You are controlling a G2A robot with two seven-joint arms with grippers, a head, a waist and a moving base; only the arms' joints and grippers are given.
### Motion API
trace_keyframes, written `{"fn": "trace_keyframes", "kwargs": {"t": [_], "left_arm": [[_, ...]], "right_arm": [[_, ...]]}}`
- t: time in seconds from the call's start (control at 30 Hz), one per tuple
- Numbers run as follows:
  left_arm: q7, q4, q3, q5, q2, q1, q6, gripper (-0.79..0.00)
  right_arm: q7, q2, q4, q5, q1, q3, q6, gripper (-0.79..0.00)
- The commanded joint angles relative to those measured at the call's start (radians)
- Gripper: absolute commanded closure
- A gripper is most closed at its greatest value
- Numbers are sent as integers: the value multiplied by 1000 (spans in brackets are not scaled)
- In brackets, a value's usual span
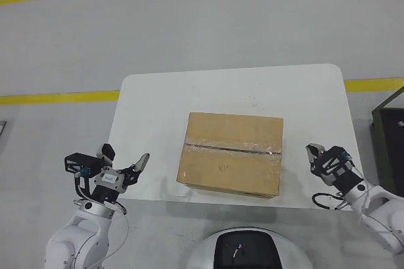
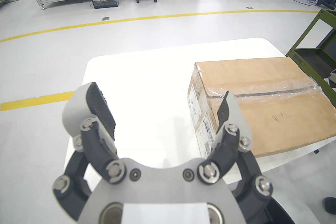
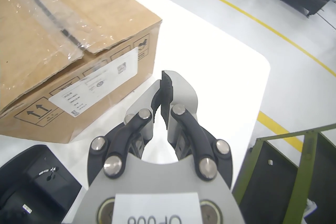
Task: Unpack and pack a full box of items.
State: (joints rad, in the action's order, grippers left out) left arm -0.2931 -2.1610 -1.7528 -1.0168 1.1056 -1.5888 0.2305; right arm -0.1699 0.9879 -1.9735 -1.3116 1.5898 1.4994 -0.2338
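A: Box (image 1: 231,153) status?
B: Taped shut, flat on the counter (image 1: 269,87). My left jaws hang wide open and empty off its left side; my right jaws are pinched together on nothing, off its right side, both clear of the cardboard.

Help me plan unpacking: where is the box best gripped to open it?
Probably the raised flap corner at the end of the seam on the box, coming from the side of the right tool: there the edge lifts off, while the rest lies flat.
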Motion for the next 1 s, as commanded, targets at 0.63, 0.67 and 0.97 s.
{"fn": "trace_keyframes", "kwargs": {"t": [0.63,0.67,0.97], "left_arm": [[0,0,0,0,0,0,0,-785],[0,0,0,0,0,0,0,-785],[0,0,0,0,0,0,0,-785]], "right_arm": [[-29,48,197,-55,-314,-268,-75,0],[-17,48,194,-40,-308,-257,-72,0],[56,24,57,15,-121,-12,-63,0]]}}
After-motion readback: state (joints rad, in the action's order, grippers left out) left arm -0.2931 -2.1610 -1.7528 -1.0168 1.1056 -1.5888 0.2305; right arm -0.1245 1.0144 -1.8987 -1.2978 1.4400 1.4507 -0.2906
